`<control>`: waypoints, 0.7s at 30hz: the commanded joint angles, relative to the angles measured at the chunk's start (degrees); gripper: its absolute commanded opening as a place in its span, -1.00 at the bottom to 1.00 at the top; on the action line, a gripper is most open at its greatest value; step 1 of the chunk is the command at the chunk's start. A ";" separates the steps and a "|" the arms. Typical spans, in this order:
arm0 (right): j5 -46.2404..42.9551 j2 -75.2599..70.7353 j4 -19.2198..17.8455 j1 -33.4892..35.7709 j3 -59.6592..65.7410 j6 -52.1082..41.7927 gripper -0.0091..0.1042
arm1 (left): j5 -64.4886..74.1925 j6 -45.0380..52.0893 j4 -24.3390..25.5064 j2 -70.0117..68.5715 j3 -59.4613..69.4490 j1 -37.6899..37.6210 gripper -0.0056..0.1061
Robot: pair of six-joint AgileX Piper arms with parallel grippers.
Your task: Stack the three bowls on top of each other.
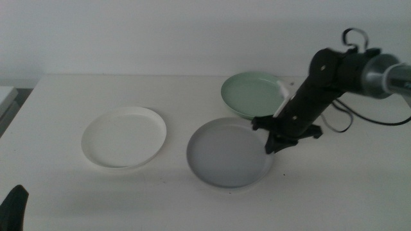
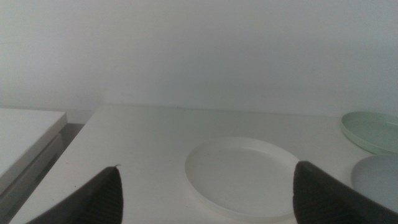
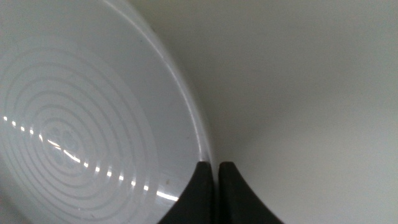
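The grey bowl (image 1: 225, 151) sits on the table at centre right. My right gripper (image 1: 273, 146) reaches in from the right and is shut beside its right rim; in the right wrist view the jaws (image 3: 215, 165) are beside the thin rim of the grey bowl (image 3: 93, 112). The pale green bowl (image 1: 250, 93) lies just behind it, apart from it. The white bowl (image 1: 124, 136) lies to the left. My left gripper (image 1: 14, 208) waits open at the bottom left corner; its view shows the white bowl (image 2: 242, 174), the green bowl (image 2: 373, 130) and the grey bowl (image 2: 379, 177).
The white table (image 1: 64, 96) ends at a pale wall at the back. A separate white surface (image 1: 6, 96) stands beyond the table's left edge, also in the left wrist view (image 2: 25, 137). A black cable (image 1: 340, 119) hangs by the right arm.
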 commanded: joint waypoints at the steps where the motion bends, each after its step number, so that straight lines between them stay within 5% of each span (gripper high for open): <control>1: -1.98 0.91 0.78 0.82 0.16 0.13 -0.88 | -0.72 -0.05 -0.02 -0.18 0.03 -0.04 0.78; 9: -2.62 3.41 1.43 1.26 0.16 -0.04 -0.79 | -0.72 -0.05 -0.02 -0.18 0.03 -0.04 0.78; 16: -2.24 -0.34 0.98 1.26 -1.93 -2.00 0.19 | -0.72 -0.05 -0.02 -0.18 0.03 -0.04 0.78; 19: -1.58 -3.08 -3.64 0.27 -6.70 0.12 0.44 | -0.72 -0.05 -0.02 -0.18 0.03 -0.04 0.78; 21: -0.94 -3.41 -10.74 -0.83 -11.69 5.72 0.44 | -0.72 -0.05 -0.02 -0.18 0.03 -0.04 0.78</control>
